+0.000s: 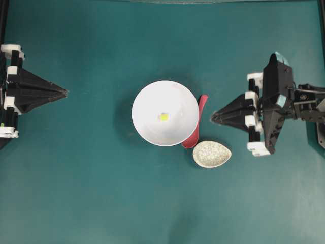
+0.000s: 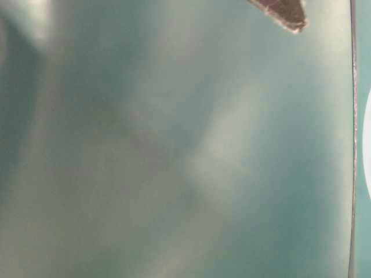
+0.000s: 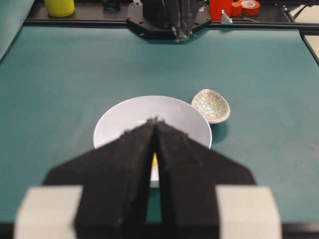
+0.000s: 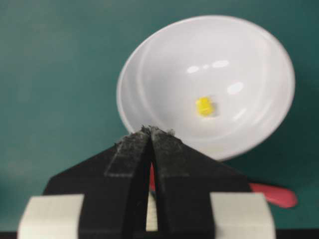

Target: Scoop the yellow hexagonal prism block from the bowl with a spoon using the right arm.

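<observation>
Desk (image 1: 76, 193): teal, carries everything.
R gripper (image 1: 213, 117): jaws together, holds nothing, tip near spoon, not touching.
L gripper (image 1: 65, 92): jaws together, holds nothing, well apart from bowl.
Bowl (image 1: 147, 99): white, mid-desk.
Spoon (image 1: 197, 124): pink-red, lying just right of bowl.
Speckled dish (image 1: 212, 154): by spoon head.
Yellow block (image 1: 164, 117): in bowl's centre.

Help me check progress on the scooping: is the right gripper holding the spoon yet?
No. In the overhead view the right gripper is shut on nothing, apart from the spoon, which lies on the table beside the bowl.
</observation>
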